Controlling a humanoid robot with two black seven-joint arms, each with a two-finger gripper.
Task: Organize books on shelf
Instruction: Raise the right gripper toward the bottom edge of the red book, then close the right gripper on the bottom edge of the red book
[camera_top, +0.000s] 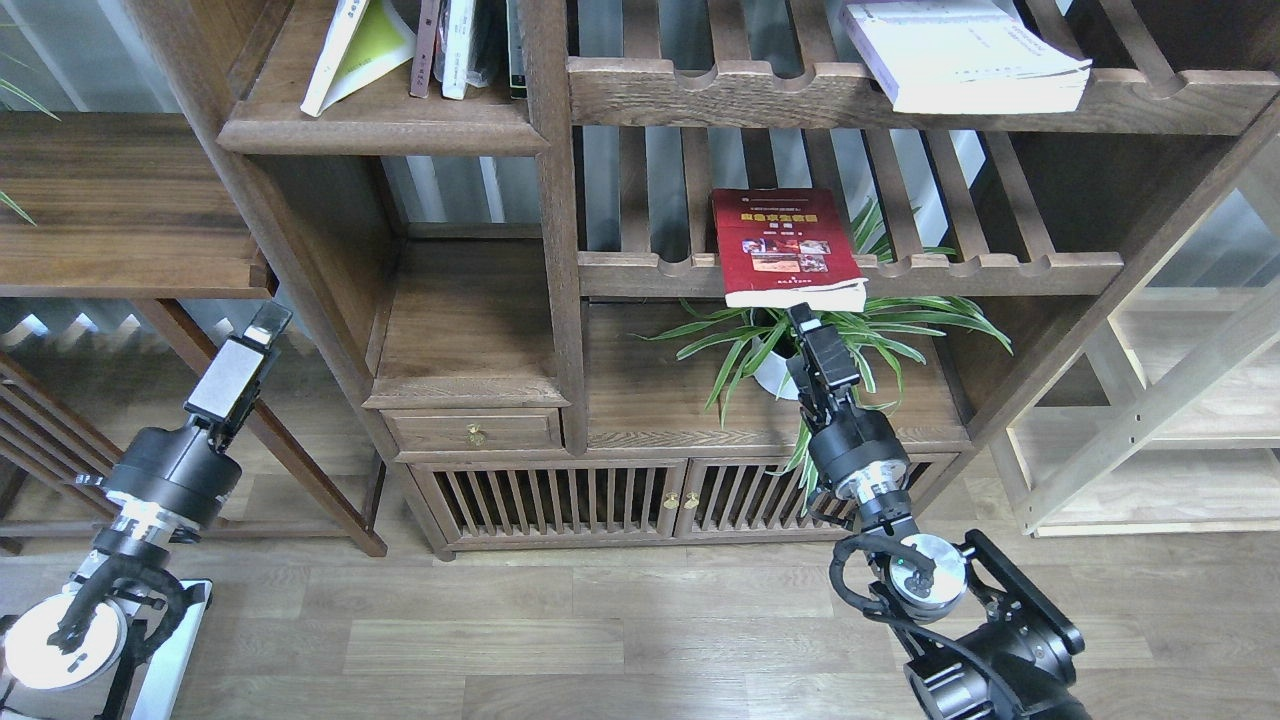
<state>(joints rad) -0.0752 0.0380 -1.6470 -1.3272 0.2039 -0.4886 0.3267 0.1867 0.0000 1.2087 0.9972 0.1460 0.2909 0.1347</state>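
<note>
Head view: dark red book lies flat, cover up, on the middle slatted shelf, long axis running front to back, title end toward the back, page edge toward the camera and overhanging the notched front rail. Right gripper sits just below that overhanging edge, pointing up at it, in front of the spider plant in its white pot; fingers are too dark and end-on to separate, cannot tell how far open, and it has no clear hold on anything. Thick pale lavender-white book lies flat on the upper slatted shelf at top right, slightly skewed, page block facing the camera and a corner jutting past the rail. Yellow-green book stands on the solid dark-brown shelf board at upper left, leaning with its top tilted right, toward the thin upright books next to it, partly cut by the top edge. Left gripper is low at left, well apart from all books, in front of the left side of the bookcase, angled up and right, empty; gap between fingers cannot be judged. A small drawer and slatted cabinet doors sit below.
</note>
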